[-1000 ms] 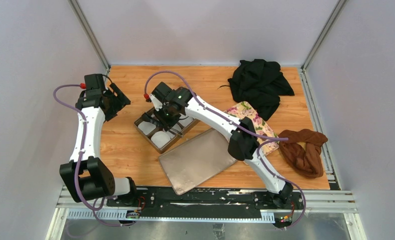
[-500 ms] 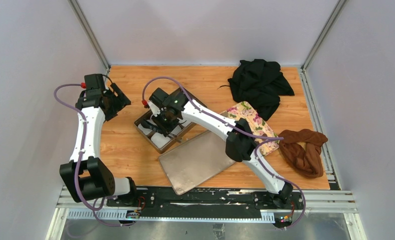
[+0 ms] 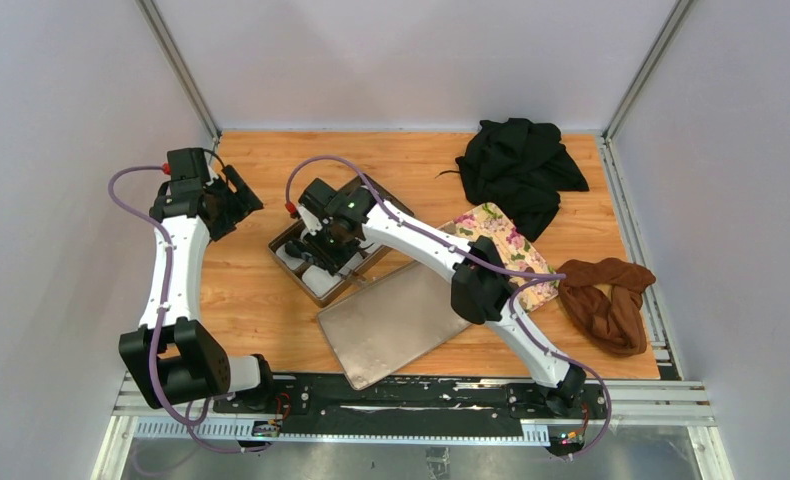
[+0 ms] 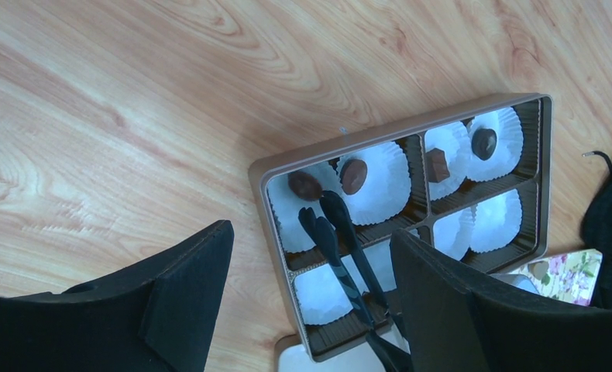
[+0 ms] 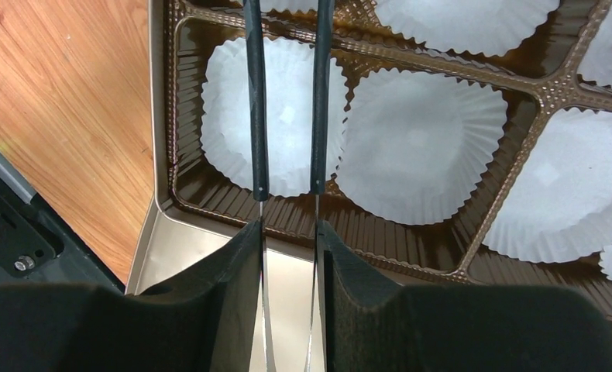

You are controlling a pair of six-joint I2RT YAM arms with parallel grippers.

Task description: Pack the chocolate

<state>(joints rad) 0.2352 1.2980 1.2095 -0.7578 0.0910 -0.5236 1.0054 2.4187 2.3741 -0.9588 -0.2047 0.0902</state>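
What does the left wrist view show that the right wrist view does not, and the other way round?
Only the left wrist view: four chocolates in one row of cups, the tips of the tongs near one piece, and a black cloth at the edge. Only the right wrist view: the right gripper shut on the tongs' two arms, with empty cups just beyond. Both: the box, white cups, the tongs and the wooden table.

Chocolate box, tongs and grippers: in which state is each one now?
box, open.
chocolate, four pieces sitting in paper cups.
paper cups, several empty.
tongs, tips apart, nothing between them.
right gripper, shut on tongs.
left gripper, open, empty.
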